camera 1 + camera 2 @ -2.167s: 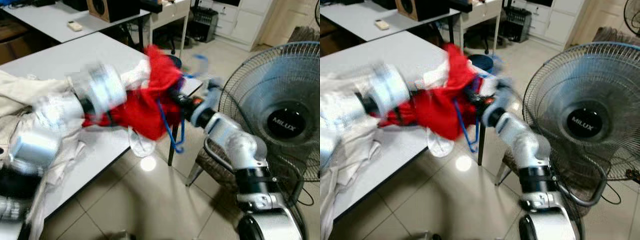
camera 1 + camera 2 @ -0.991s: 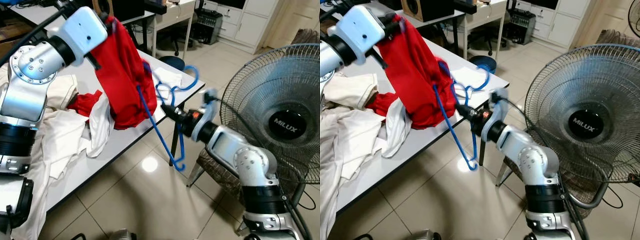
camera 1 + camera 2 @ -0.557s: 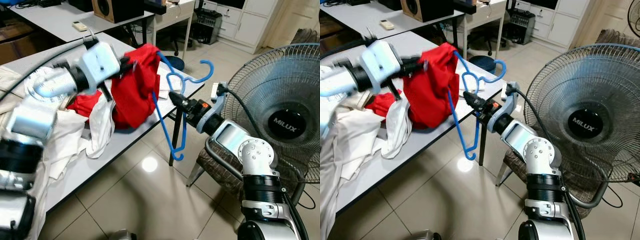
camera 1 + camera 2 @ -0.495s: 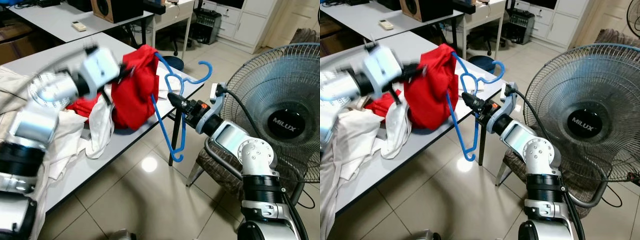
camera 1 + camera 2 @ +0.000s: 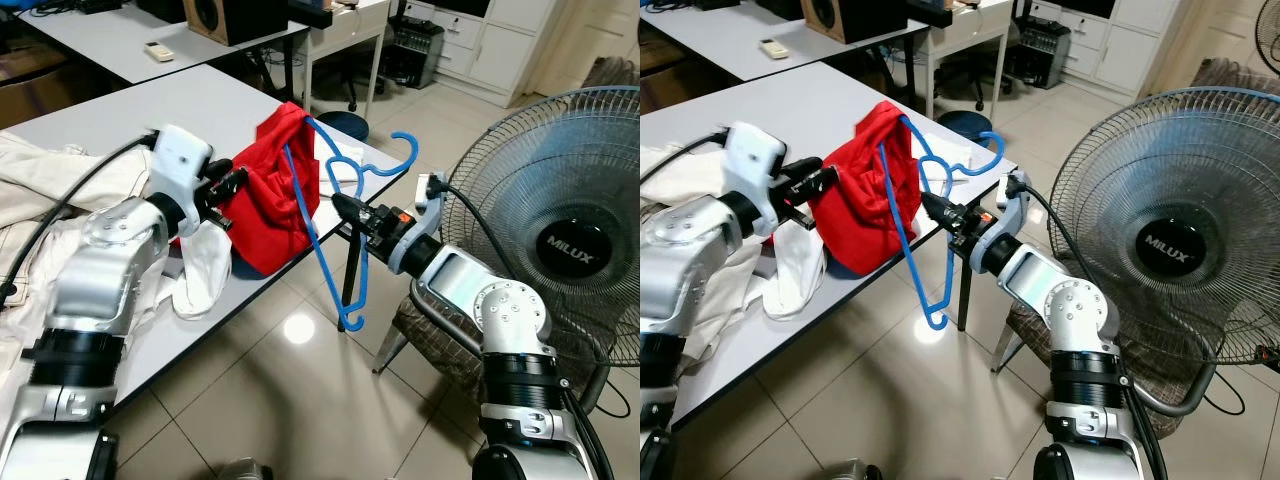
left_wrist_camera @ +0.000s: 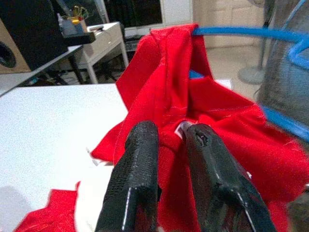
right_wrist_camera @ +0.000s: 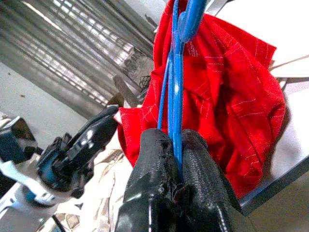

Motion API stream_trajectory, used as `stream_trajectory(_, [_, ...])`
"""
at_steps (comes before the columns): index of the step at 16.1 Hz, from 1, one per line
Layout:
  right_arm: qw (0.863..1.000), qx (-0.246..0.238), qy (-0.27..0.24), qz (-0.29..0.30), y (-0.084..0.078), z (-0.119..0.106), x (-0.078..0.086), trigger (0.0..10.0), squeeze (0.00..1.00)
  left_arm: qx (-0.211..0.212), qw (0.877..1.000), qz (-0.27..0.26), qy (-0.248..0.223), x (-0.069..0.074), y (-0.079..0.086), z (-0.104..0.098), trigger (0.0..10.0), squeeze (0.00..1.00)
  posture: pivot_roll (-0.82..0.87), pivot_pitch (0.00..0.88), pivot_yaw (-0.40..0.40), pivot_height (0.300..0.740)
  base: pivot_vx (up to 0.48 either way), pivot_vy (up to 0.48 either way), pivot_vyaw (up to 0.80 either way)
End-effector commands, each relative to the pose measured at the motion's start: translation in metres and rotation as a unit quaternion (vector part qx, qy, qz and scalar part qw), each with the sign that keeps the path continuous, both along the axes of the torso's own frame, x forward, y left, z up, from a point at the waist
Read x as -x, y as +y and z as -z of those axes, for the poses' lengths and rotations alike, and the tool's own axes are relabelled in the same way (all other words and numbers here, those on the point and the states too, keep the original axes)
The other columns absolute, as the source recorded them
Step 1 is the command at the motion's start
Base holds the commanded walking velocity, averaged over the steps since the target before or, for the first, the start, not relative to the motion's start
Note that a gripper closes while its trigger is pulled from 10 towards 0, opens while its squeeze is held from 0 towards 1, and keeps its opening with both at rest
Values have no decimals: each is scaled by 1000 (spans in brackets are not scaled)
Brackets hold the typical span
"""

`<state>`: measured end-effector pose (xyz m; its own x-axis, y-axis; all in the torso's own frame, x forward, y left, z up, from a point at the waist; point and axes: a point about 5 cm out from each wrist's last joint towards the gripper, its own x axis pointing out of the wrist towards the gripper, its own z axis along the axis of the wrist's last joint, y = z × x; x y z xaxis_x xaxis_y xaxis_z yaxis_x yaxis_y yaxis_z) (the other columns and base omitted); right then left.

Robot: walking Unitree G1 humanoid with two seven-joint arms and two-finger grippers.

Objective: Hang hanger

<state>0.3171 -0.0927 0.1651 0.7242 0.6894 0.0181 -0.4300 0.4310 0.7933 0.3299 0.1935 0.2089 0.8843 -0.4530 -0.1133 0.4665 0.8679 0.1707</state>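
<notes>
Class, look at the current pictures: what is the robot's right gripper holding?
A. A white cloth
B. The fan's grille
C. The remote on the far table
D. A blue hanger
D. The right gripper is shut on the thin blue hanger, whose one arm runs into the red garment held by the left gripper over the table edge.

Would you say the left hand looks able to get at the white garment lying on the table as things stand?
Probably not: the left hand is shut on the red garment. The white garment lies just below it, otherwise unobstructed.
</notes>
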Motion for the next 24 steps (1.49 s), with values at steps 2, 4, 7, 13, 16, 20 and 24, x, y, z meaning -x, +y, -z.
stream_trajectory(2, [1000,-2,4,8,-5,-2,-1,10000,0,59,994,51,79,22,-8,12,10000,1000,-126,0,-13,740,0,0,0])
stream_trajectory(4, [1000,-1,3,8,-5,-3,-2,10000,0,20,994,38,103,27,-6,24,10000,918,-127,0,-14,740,0,0,0])
stream_trajectory(7, [1000,-8,-1,6,-4,-6,-2,10000,0,28,991,8,131,28,-8,37,10000,0,-129,0,-16,740,0,0,0])
stream_trajectory(13, [1000,-11,-4,6,-5,-8,0,10000,0,41,990,-38,131,20,-23,52,10000,0,-140,0,-7,740,0,0,0])
stream_trajectory(16, [1000,-13,-6,5,-3,-8,1,10000,0,8,995,-36,94,17,-27,50,10000,1000,-143,0,-2,740,0,0,0])
stream_trajectory(20, [1000,-14,-5,2,-2,-8,2,10000,0,35,997,72,4,31,-19,26,10000,1000,-142,0,-8,740,0,0,0])
stream_trajectory(24, [1000,-14,-5,-3,-1,-9,3,10000,0,-26,1000,-3,3,20,2,43,10000,294,-141,0,-12,740,0,0,0])
